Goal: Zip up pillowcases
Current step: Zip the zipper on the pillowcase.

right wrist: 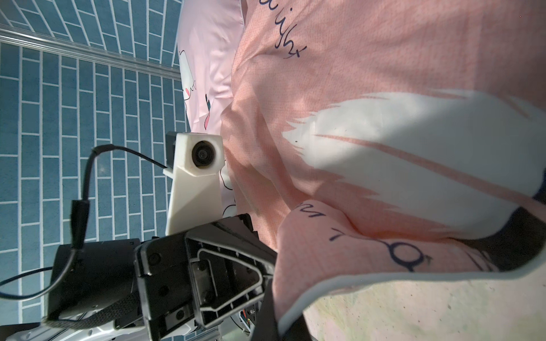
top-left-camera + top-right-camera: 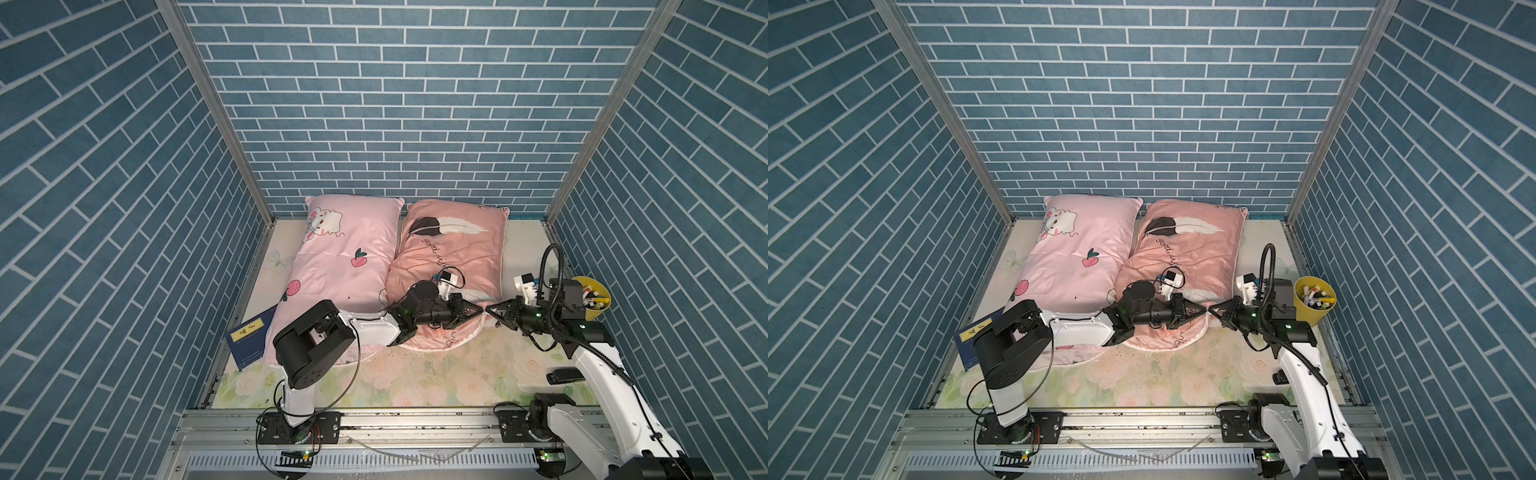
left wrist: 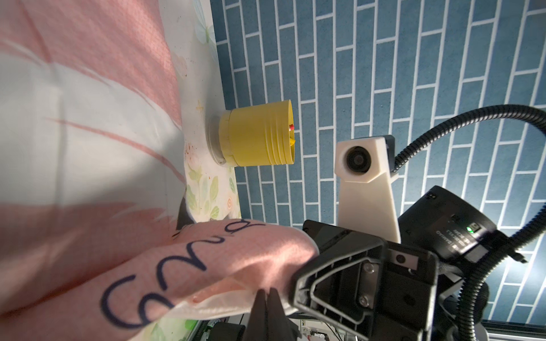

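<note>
A floral sheet (image 2: 436,374) spreads beneath both arms. The pink pillowcase (image 2: 340,257) lies behind the left gripper (image 2: 478,311), under its arm and pressed against the salmon pillowcase (image 2: 457,253). That one's near corner sits between the two grippers. The left gripper is pinched tight on the corner's white hem. The right gripper (image 2: 492,309), nearly tip to tip with it, is still open around the same hem. A yellow cup (image 2: 1308,313) stands just behind the right gripper.

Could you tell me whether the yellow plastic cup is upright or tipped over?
Upright: the yellow plastic cup stands on its base, mouth upward, markers inside.
</note>
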`<state>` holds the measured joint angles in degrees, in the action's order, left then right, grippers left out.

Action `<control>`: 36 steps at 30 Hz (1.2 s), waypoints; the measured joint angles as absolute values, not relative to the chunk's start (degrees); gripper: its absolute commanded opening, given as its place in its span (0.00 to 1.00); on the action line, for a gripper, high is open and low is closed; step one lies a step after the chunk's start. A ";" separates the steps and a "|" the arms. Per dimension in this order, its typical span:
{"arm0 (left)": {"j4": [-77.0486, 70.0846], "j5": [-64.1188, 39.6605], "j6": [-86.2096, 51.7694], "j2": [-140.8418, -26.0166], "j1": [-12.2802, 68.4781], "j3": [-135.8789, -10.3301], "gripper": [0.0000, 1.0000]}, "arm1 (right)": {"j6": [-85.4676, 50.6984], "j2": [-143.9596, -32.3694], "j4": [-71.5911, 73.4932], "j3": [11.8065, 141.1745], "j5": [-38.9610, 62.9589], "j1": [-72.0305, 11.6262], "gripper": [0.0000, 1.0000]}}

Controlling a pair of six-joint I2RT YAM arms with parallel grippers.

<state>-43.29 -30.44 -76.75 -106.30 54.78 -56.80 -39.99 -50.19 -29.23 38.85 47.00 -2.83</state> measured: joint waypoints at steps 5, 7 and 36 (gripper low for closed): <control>-38.72 -30.92 -73.58 -105.34 55.05 -56.80 0.00 | -40.25 -47.94 -32.27 39.31 45.80 -2.66 0.00; -36.51 -30.92 -72.18 -104.27 55.22 -56.80 0.00 | -40.23 -47.18 -33.36 40.07 45.43 -2.31 0.00; -16.51 -29.12 -59.27 -96.31 56.77 -53.52 0.00 | -39.90 -46.70 -42.50 48.53 38.94 2.57 0.00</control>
